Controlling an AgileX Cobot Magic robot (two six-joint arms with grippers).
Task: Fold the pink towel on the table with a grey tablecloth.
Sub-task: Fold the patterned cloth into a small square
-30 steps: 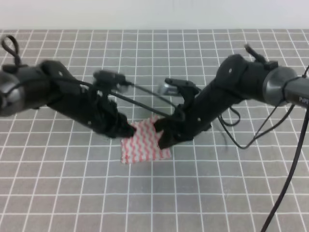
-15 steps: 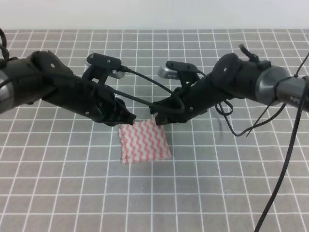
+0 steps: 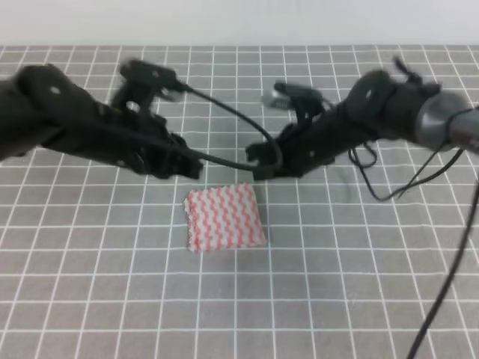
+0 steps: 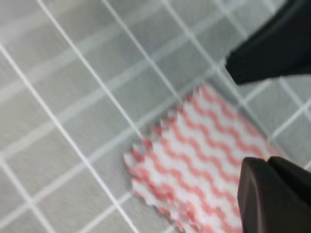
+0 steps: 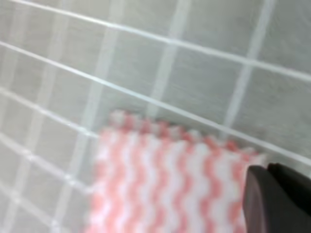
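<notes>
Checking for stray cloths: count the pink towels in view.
1: the pink towel lies on the grey tablecloth at centre, in front of both arms. No others visible.

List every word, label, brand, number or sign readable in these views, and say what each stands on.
None can be read.
The pink towel carries only wavy stripes, no lettering.
The grey tablecloth shows only a grid of white lines.
The left gripper and right gripper and their arms show no legible marking; all views are motion-blurred.
</notes>
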